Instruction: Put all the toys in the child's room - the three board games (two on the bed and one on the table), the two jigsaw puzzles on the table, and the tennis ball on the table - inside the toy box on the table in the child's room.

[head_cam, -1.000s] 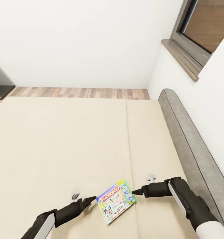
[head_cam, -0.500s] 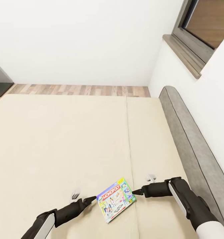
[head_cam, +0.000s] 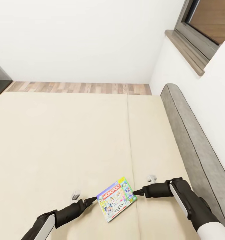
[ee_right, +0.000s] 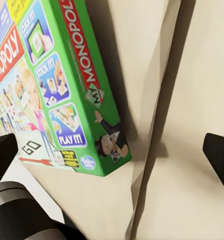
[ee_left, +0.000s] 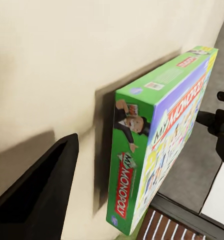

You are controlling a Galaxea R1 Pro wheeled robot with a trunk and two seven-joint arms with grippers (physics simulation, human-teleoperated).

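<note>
Head view: a board game (head_cam: pixel 116 199) lies flat on the cream cover of the bed (head_cam: pixel 59 140), near the bed's close edge and just left of the seam that runs down the cover. Its lid reads "MONOPOLY" in white on a red band, with cartoon figures below. In the left wrist view the green side of the box (ee_left: pixel 141 150) carries "MY MONOPOLY" and the moustached mascot in a top hat. In the right wrist view the lid (ee_right: pixel 47 90) shows small panels marked "STICK IT!" and "PLAY IT!", a "GO" square with a red arrow, and "MONOPOLY" again along the green edge. The left pincer (head_cam: pixel 91 200) sits at the box's left edge, its dark tip touching or almost touching the corner; the right pincer (head_cam: pixel 137 192) sits at the box's right edge, likewise at or just off it. Whether either pincer is parted or closed I cannot tell. A grey padded headboard (head_cam: pixel 192 140) runs along the bed's right side under a window sill (head_cam: pixel 184 50), and wood-plank floor (head_cam: pixel 79 88) shows beyond the bed, below a white wall.
</note>
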